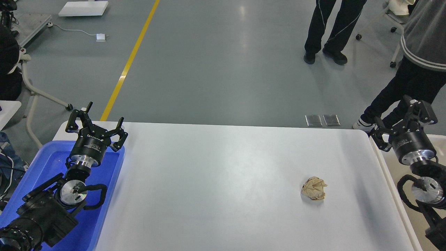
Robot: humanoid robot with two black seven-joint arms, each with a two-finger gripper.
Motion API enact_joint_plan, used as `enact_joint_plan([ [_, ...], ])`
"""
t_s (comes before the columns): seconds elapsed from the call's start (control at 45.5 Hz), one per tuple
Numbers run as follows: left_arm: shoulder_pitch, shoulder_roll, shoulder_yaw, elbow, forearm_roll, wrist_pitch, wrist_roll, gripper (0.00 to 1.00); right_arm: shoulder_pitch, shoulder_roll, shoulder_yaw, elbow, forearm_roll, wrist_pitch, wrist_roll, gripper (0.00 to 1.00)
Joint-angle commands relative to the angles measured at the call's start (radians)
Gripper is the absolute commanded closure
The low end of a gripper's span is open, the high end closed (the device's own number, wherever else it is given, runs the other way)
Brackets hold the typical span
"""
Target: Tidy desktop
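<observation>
The desktop (216, 181) carries one loose item: a single crumpled ball of tan paper (314, 188), lying on the white surface toward the right side, nearer the right edge than the centre. Nothing touches it. No other object is visible on the desktop.

One blue plastic tray (111, 181) sits against the left edge of the desktop, and one beige-white bin (393, 174) sits against the right edge. Their placement, one at each flank, appears intended to give each arm a container within its own reach; which one is meant for waste paper cannot be determined from this view.

Two grippers are present. The left gripper (101, 122) hangs above the far end of the blue plastic tray, at the far left corner of the desktop, well apart from the paper ball. Its fingers are spread wide and nothing is between them. The right gripper (400, 122) stands above the beige-white bin, just beyond the far right corner of the desktop. It is seen partly end-on and dark; its fingers seem parted, with nothing visibly held, but how wide they stand cannot be told with confidence.

Assessment: both arms are parked outboard of the desktop, leaving the work surface unobstructed. The paper ball lies closer to the right gripper, which makes that arm the likelier one for the pick. One item remains to be cleared.

Beyond the far edge of the desktop, two persons stand on the grey floor, only partly visible.
</observation>
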Motion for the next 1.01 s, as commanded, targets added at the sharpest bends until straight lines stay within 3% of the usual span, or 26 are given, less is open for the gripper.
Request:
enact_joint_plan([
  [0.0, 0.0, 0.0, 0.0, 0.001, 0.0, 0.0, 0.0, 0.0, -0.001, 0.001, -0.002, 0.0, 0.001, 0.0, 0.007, 0.0],
  [0.988, 0.0, 0.0, 0.0, 0.0, 0.0, 0.0, 0.0, 0.0, 0.005, -0.005, 0.0, 0.002, 0.001, 0.002, 0.01, 0.0],
])
